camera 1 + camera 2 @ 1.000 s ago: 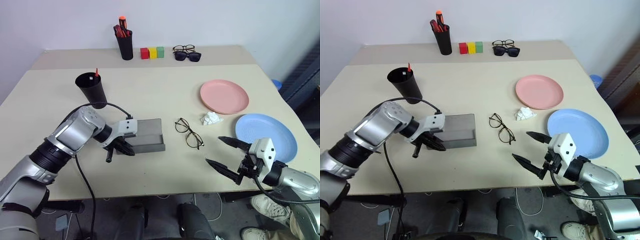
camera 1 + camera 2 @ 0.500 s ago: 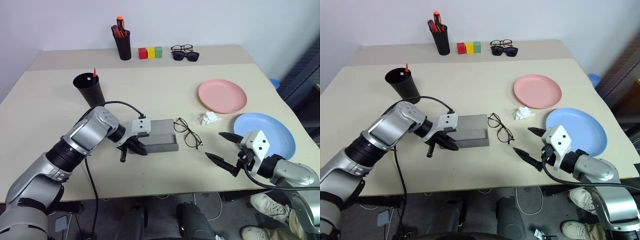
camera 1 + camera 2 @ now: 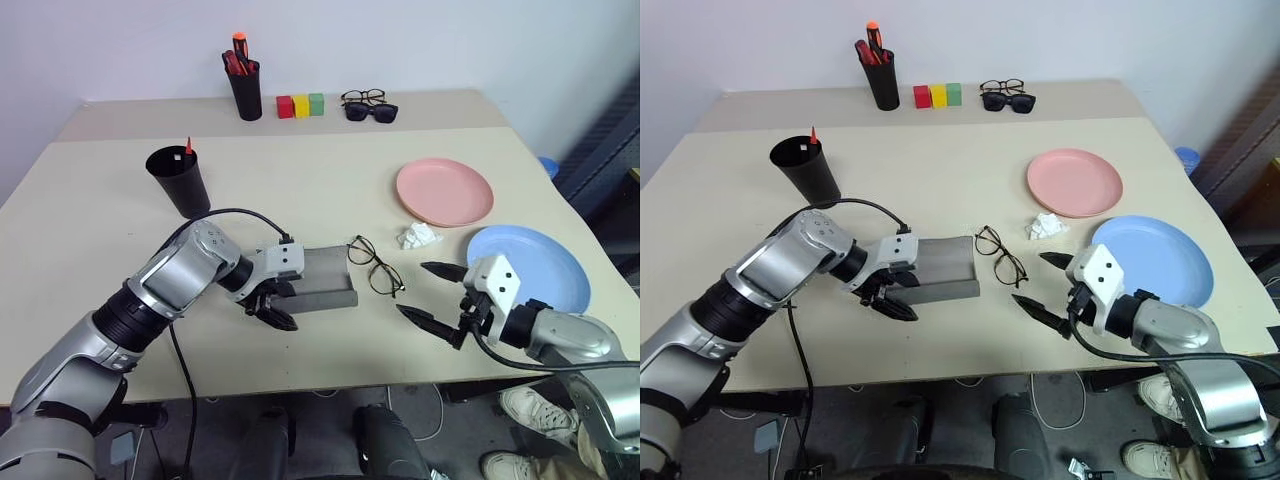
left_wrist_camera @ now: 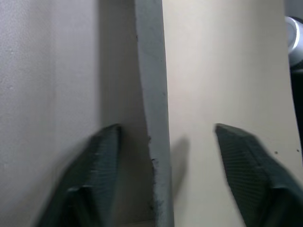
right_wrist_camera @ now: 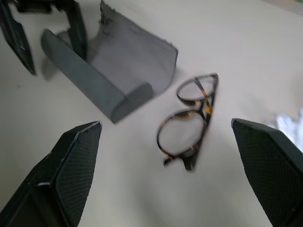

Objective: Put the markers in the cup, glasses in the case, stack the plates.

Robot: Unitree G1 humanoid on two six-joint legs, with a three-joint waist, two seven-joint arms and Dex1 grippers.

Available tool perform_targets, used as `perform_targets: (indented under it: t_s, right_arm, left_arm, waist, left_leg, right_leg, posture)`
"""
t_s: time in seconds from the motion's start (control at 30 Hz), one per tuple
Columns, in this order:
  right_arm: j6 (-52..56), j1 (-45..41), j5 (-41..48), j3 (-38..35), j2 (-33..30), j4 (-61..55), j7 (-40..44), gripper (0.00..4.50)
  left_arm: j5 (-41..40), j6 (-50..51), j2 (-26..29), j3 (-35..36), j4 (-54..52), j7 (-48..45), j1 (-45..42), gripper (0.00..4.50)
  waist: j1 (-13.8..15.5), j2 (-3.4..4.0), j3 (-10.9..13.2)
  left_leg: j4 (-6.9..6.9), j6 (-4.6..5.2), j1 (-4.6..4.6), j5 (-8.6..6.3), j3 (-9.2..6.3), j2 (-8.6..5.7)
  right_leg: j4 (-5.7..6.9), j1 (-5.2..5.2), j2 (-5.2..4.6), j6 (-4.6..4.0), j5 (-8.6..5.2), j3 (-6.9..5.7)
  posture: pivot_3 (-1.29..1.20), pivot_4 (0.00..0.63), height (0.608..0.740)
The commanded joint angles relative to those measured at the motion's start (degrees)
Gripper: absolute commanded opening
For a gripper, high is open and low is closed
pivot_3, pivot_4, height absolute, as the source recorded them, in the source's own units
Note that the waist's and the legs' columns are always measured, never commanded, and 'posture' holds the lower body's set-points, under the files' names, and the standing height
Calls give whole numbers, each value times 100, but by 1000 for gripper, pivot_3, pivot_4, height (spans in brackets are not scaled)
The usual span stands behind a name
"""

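The grey case (image 3: 325,280) lies open on the table, its flap spread flat. My left gripper (image 3: 268,305) is open at the case's left end; in the left wrist view its fingers (image 4: 90,175) stand either side of the case's edge (image 4: 154,118) without pinching it. The wire-frame glasses (image 3: 375,265) lie folded just right of the case. My right gripper (image 3: 412,289) hovers open a little to their right, pointing at the glasses (image 5: 189,127). The black cup (image 3: 180,180) holds a marker, red tip (image 3: 188,146) up. The pink plate (image 3: 445,192) and the blue plate (image 3: 528,270) lie apart.
A crumpled white tissue (image 3: 420,237) lies between the glasses and the pink plate. At the table's back stand a black pen holder (image 3: 246,85) with thick markers, three coloured blocks (image 3: 301,105) and two other pairs of glasses (image 3: 370,105).
My left gripper, shut on the case's end before, dragged the case right until it lay next to the glasses, then opened. My right gripper edged left toward the glasses.
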Motion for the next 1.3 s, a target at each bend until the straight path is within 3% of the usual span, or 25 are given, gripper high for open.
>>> perform_targets:
  t_s: [0.03, 0.1, 0.17, 0.27, 0.37, 0.5, 0.83, 1.3]
  right_arm:
    - [443, -335, 332, 46, -101, 77, 133, 4500]
    - [923, -776, 412, 244, -141, 279, 132, 4500]
    - [1350, -1293, 614, 430, -102, 560, 280, 4500]
    - [1865, -1907, 721, 741, -122, 972, 504, 4500]
    - [2150, -2409, 618, 1118, -159, 1405, 729, 4500]
    - [2400, -2904, 515, 1498, -190, 1888, 1027, 4500]
    - [2316, -3867, 113, 1934, -21, 2971, 1435, 4500]
    - [1812, -4237, -438, 2000, 68, 3681, 1687, 4500]
  left_arm:
    - [-230, 144, 24, 399, -201, 59, -28, 3023]
    - [-470, 161, 139, 814, -327, 103, 53, 3023]
    - [-862, 155, 51, 1673, -411, 431, 323, 3023]
    - [-1156, -757, -277, 3020, -593, 1145, 1178, 3023]
    - [-1290, -1293, -51, 3525, -836, 994, 1995, 3023]
    - [-1329, -2083, 48, 3795, -822, 900, 2691, 3023]
    - [-1767, -2889, 125, 4097, -1046, 641, 3821, 3023]
    - [-1899, -3175, 114, 4159, -1354, 908, 4421, 3023]
  waist:
    - [2, 0, 0]
    - [-30, 0, 2]
    - [-53, 4, 4]
    - [-21, 13, 2]
    - [-30, 14, 3]
    - [41, 17, 7]
    - [-27, 21, 9]
    - [-18, 25, 11]
  left_leg:
    - [0, 0, 0, 0, 0, 0]
    - [0, 0, 0, 0, 0, 0]
    - [-1, 0, 0, 0, 0, 2]
    - [-7, 0, 4, 0, -15, 12]
    - [-16, 0, 2, 0, -10, 16]
    - [-10, 0, -10, 0, -3, 8]
    - [-11, 3, -5, 2, 12, 8]
    - [-11, 3, -5, 2, 14, 5]
  right_leg:
    - [0, 0, 0, 0, 0, 0]
    - [0, 0, 0, 1, 1, 0]
    - [1, -4, 0, -2, 3, 1]
    - [3, -10, 0, 5, 9, 2]
    - [1, -17, -2, 6, 11, 6]
    - [-6, -16, -12, 5, 11, -1]
    - [-10, -17, -10, -12, 5, 5]
    - [-8, -17, -7, -14, 5, 6]
  posture:
    - [0, 150, 740]
    - [0, 150, 740]
    - [0, 150, 740]
    - [0, 150, 740]
    - [0, 150, 740]
    - [0, 150, 740]
    - [0, 150, 740]
    - [0, 150, 740]
